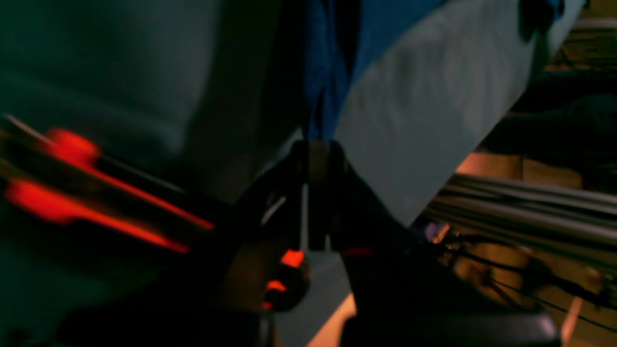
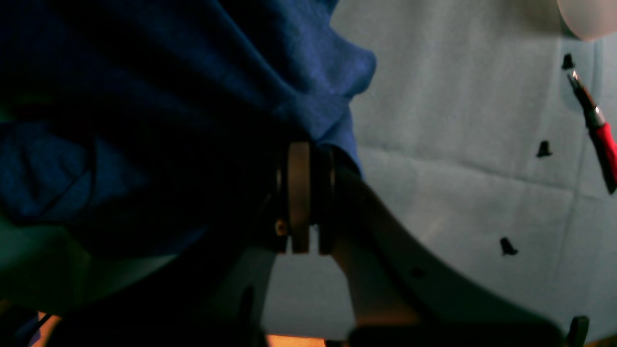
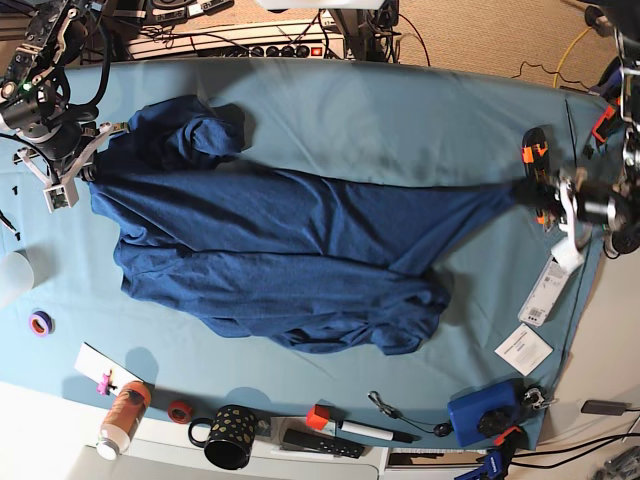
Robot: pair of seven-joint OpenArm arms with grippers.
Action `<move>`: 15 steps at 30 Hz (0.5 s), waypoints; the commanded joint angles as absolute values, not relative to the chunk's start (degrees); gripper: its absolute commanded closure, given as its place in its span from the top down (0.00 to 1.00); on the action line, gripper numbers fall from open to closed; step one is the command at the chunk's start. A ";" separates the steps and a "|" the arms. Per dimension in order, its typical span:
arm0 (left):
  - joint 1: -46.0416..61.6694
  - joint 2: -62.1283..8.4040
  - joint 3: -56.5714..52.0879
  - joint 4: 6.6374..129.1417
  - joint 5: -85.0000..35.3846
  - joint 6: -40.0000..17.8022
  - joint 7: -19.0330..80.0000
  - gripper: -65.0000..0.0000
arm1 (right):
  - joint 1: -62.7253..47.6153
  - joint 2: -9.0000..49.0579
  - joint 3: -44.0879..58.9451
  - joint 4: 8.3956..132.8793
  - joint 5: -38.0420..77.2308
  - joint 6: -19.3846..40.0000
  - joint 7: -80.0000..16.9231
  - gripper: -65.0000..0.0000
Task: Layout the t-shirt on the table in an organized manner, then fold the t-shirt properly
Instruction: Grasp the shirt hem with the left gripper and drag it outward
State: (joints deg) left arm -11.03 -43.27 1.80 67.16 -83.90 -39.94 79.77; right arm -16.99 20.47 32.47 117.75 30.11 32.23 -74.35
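Tabletop covered in teal cloth, filling most of base view. T-shirt spread across centre of base view, stretched from left edge toward right, pulled taut along its upper edge between both arms. Still layout stage, by the look of it; no fold made yet.

Partly flattened only: upper left of frame shows a bunched sleeve doubled over, lower centre shows rumpled, overlapping fabric along lower hem. Right end tapering to a narrow point at the claw, so cloth drawn into a stretched corner, not lying square.

Right claw at left edge of base view, closed on t-shirt edge; right wrist view shows pads pinched together with blue fabric bunched over them. Left claw at right side of base view, closed on t-shirt tip; left wrist view blurred, but a strip of blue cloth runs up from between closed pads.

Left to do, as judged: lay the stretched garment flat, release, smooth bunched sleeve and lower hem, then all folding.

Clutter along lower edge of frame, clear of garment: blue box, mug, bottle, paper tag, marker, tape roll at left.
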 commanded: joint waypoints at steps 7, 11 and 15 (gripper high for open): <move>-4.36 -42.83 1.30 67.77 -85.00 -40.00 80.00 0.00 | -16.67 21.61 32.97 118.67 30.44 32.16 -73.21 0.00; -3.66 -41.87 1.30 67.77 -85.00 -40.00 80.00 0.00 | -16.67 21.65 32.97 118.67 30.41 32.16 -73.34 0.00; -4.51 -41.78 1.10 67.77 -85.00 -40.00 80.00 0.00 | -16.67 22.76 33.08 118.67 30.37 32.21 -73.54 0.00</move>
State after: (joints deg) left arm -3.62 -40.64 1.72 67.16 -84.73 -39.94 79.66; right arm -16.99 21.43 32.47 117.75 30.11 32.23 -74.39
